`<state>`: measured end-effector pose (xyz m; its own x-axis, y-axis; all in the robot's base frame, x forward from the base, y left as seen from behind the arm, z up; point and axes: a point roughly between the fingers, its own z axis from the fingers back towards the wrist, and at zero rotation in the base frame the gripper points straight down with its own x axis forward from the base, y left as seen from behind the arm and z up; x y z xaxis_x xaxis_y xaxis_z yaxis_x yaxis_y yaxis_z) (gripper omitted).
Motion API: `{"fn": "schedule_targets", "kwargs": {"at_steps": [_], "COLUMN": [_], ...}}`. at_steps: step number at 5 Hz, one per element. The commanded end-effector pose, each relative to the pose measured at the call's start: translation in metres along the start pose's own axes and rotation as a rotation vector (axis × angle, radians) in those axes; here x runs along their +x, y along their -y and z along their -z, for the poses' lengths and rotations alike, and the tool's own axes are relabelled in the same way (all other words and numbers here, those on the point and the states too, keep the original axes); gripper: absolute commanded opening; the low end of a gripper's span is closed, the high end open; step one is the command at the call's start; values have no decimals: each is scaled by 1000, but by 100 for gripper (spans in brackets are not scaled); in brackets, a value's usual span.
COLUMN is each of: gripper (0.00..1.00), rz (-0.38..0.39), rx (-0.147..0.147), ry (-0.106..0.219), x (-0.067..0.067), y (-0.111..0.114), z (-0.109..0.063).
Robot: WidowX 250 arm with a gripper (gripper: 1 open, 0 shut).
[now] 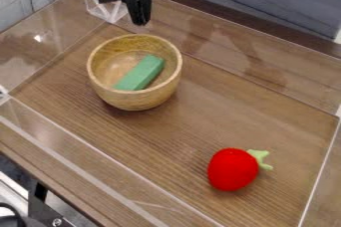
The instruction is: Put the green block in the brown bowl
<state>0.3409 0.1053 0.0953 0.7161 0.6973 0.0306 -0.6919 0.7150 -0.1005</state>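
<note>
Dark wood-grain worktop (226, 92) with clear low walls around it, brown bowl (134, 71) standing on its back left part, red strawberry-like toy (234, 168) lying near the front right, well apart from the bowl

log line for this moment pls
task: block in bowl, done | block: lying inside bowl | gripper: shut, empty, above table behind bowl | strawberry: front right, untouched

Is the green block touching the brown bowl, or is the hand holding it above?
Touching. In the camera view the green block lies inside the brown bowl, leaning on its inner wall. The hand is shut and empty, clearly above and behind the bowl.
</note>
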Motion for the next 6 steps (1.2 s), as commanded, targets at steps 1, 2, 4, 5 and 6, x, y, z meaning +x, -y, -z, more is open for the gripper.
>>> {"fn": "schedule_targets", "kwargs": {"at_steps": [1,2,4,5,6], "gripper": [0,0,100,100,100], "rz": [-36,-83,-131,-140,-145], "rx": [4,20,48,48,42], "ry": [42,43,38,27,14], "x": [0,-2,5,11,15], "y": [5,8,0,-1,0], "z": [-1,5,0,-5,-14]}}
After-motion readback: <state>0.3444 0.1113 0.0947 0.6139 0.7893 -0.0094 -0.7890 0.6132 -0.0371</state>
